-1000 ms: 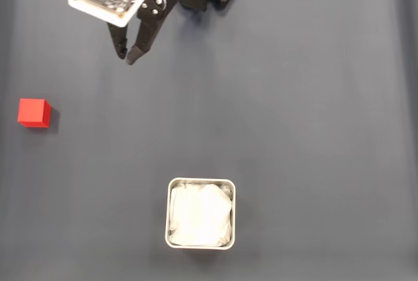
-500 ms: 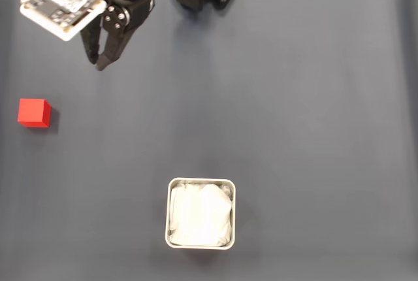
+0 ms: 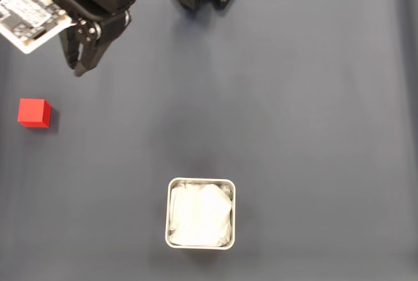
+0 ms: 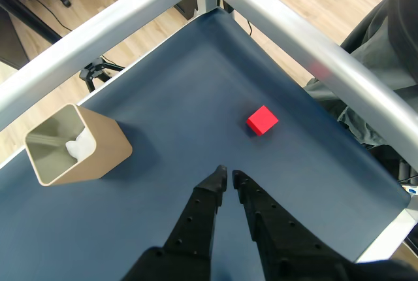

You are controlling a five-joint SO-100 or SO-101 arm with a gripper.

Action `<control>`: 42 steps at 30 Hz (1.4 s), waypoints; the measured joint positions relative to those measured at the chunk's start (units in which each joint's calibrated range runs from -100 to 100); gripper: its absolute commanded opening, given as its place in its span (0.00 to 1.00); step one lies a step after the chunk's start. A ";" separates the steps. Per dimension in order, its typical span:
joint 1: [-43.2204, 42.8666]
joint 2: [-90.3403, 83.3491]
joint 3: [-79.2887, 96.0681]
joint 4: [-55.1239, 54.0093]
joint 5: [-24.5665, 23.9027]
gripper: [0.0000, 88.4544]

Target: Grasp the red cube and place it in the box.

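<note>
At upper left of the fixed view, the gripper [image 3: 73, 68] hangs nearly closed and empty, angled toward the cube [image 3: 33, 112] at the left edge, apparently approaching. The box [image 3: 200, 213] waits at bottom centre.

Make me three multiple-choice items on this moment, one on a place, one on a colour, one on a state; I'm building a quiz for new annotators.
1. In the fixed view, where does the red cube lie?
A. near the left edge
B. inside the box
C. at the right edge

2. What colour is the mat under everything?
A. white
B. dark blue-grey
C. green

3. What is the state of the end effector?
A. shut on the cube
B. wide open over the box
C. nearly closed, holding nothing

Answers: 1 A, the cube sits far left, well apart from the box. 2 B, both views show it. 3 C, the wrist view shows the fingertips almost together, short of the cube.
</note>
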 measured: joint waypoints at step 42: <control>10.39 13.11 10.67 -25.06 -1.03 0.22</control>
